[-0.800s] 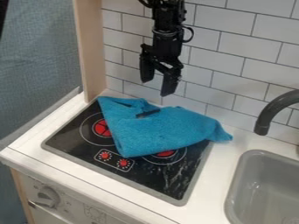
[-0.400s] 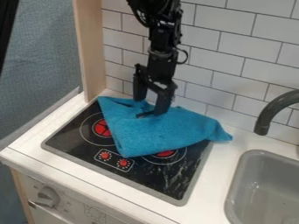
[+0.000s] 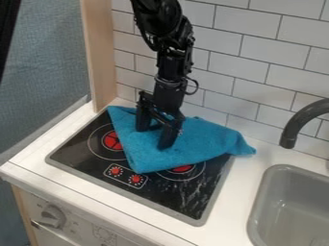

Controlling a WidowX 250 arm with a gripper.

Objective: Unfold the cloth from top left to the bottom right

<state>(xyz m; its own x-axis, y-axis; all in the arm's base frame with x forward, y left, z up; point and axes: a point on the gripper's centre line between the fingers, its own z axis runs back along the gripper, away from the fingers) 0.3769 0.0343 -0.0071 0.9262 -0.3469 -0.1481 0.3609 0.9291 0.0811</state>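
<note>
white tile wall stands behind the toy kitchen, with a wood post at the left, a white counter and a grey sink at the right. set in the counter is a black stovetop with red burner marks.

item under task: 1 blue cloth, folded and lying across the rear and middle of the stovetop. its upper left corner sits by the post; its right end passes the stovetop's edge onto the counter. its lower point reaches near the 2 red knobs.

end effector: the black gripper points down over the left-middle part of the cloth. its 2 fingers are apart, nothing clamped between them. contact with the cloth cannot be confirmed.

step in hand, as judged: lining up for a grasp on the folded layer. unfolding remains to be done. the next move calls for pinching the upper layer alone, then a lift and a draw toward the bottom right. risk noted: a deep pinch could take both layers and drag the cloth whole.
</note>
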